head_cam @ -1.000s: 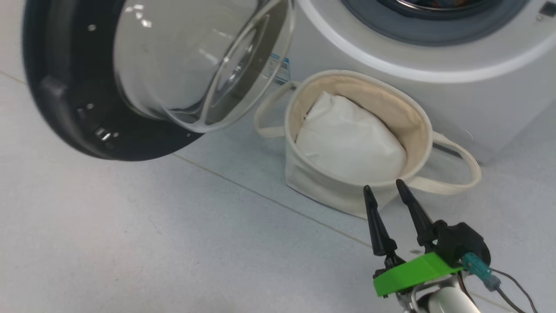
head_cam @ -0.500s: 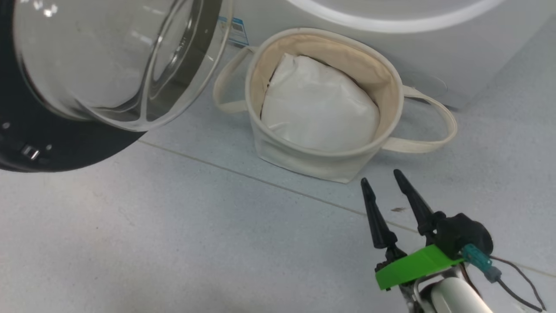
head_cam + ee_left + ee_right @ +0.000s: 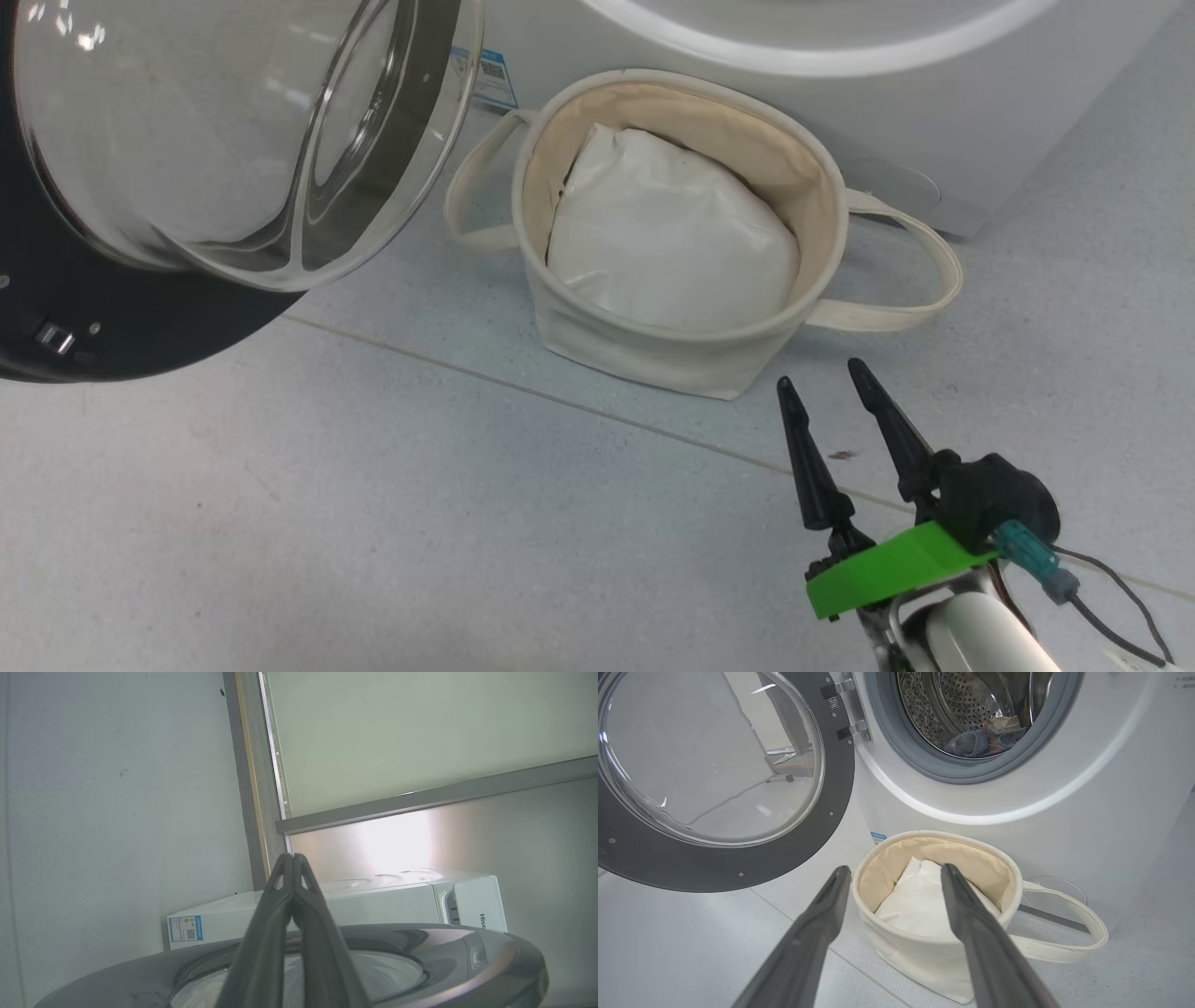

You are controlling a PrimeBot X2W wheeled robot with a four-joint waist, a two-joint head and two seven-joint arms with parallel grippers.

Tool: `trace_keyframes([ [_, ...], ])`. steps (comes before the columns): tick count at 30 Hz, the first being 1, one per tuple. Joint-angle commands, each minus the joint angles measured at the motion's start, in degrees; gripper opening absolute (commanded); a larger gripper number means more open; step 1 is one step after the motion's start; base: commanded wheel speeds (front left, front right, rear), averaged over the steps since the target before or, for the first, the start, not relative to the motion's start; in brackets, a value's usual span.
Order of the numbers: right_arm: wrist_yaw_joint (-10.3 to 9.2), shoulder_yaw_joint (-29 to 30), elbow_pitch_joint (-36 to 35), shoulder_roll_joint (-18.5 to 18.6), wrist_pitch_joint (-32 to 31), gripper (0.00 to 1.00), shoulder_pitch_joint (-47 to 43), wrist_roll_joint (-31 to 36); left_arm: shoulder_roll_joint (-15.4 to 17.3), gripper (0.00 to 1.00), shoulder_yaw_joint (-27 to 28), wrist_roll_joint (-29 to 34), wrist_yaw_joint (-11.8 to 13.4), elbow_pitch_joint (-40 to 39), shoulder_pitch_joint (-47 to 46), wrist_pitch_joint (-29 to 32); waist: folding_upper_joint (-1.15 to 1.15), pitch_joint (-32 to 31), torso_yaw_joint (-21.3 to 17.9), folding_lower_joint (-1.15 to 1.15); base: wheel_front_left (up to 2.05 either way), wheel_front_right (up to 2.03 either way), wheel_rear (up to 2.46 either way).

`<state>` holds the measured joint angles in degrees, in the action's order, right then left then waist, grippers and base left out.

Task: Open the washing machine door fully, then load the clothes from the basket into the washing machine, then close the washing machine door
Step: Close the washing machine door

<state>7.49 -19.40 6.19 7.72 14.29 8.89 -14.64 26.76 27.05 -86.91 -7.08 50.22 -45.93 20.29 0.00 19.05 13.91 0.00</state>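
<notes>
My right gripper [image 3: 820, 371] released, fingers spread; basket [image 3: 653, 353] just ahead of tips, white liner [image 3: 672, 252] inside. I see clothes [image 3: 976, 742] in washing machine [image 3: 1064, 812], farther ahead, above. Door [image 3: 738, 872] open, ahead-left. Left gripper [image 3: 293, 857] clenched, fingertips touching.

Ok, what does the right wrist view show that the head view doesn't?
Right wrist view: the drum, with the clothes lying inside it, and the hinges. Head view: the green mount and cable behind the right claw. Both: the basket holding the white liner cloth, the washing machine door standing open, and the right claw, open, before the basket.
</notes>
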Motion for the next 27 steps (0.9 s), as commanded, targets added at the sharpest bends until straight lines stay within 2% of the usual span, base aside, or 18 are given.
trace_keyframes([
  [1, 0.00, -1.7, -1.7, -0.7, 0.7, 1.00, 0.0, -0.2, 3.1, 0.00, 0.9, -1.2, -0.4, -2.6, -0.7, 1.9, 0.00, -0.3, 0.1, 0.00, 0.00, 0.00, 0.00],
  [11, 0.00, -1.1, -1.2, -1.7, 0.7, 1.00, 0.4, -0.3, 0.2, 0.00, -0.9, -3.2, -0.4, -7.2, 2.6, 9.5, 0.00, -2.1, 0.1, 0.00, 0.00, 0.00, 0.00],
  [22, 0.00, -1.0, -0.5, -3.2, 0.7, 1.00, 0.1, -0.8, -1.5, 0.00, -3.8, -3.3, -0.4, -9.5, 6.0, 16.2, 0.00, -5.2, -0.2, 0.00, 0.00, 0.00, 0.00],
  [27, 0.00, -1.0, -0.1, -4.3, 0.7, 1.00, -0.6, -1.5, -4.2, 0.00, -5.0, -4.8, -0.4, -13.5, 9.1, 20.6, 0.00, -7.9, -0.4, 0.00, 0.00, 0.00, 0.00],
])
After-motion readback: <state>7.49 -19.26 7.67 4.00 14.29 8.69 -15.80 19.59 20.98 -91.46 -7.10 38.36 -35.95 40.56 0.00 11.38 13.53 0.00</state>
